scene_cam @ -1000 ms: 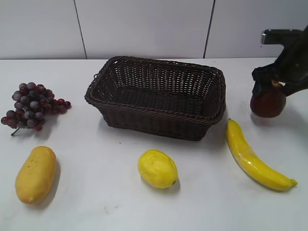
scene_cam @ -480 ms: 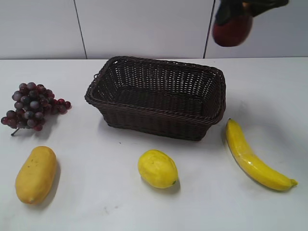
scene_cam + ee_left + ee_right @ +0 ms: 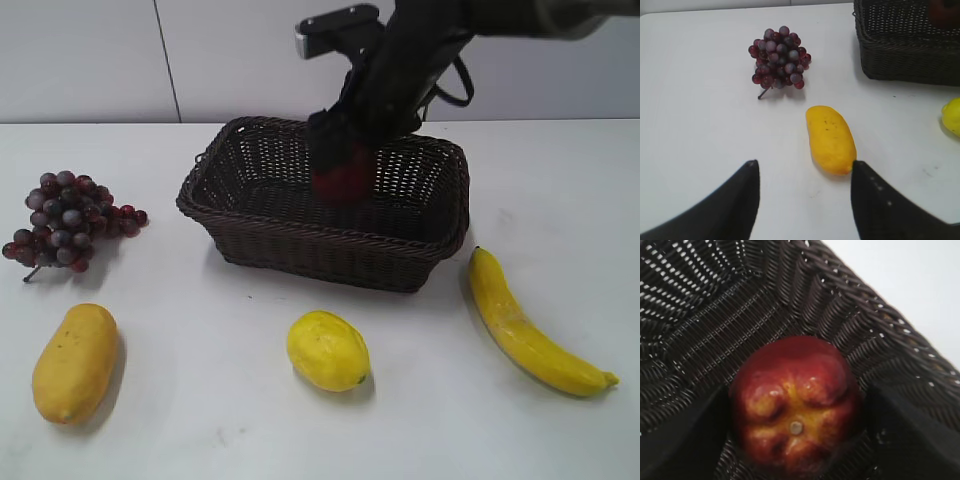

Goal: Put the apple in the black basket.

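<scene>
The dark red glossy apple hangs in my right gripper inside the black basket, below its rim. In the right wrist view the apple fills the space between the two dark fingers, yellowish patch facing the camera, with the basket's woven wall behind it. Whether the apple touches the basket floor cannot be told. My left gripper is open and empty, well above the white table, out of the exterior view. The basket corner shows in the left wrist view.
A purple-red grape bunch lies left of the basket. A yellow mango lies front left, a lemon in front of the basket, a banana to its right. In the left wrist view the mango lies just ahead of the right finger.
My right arm has carried the apple from the table's far right, up high, then left and down into the basket. The other fruit has not moved.
</scene>
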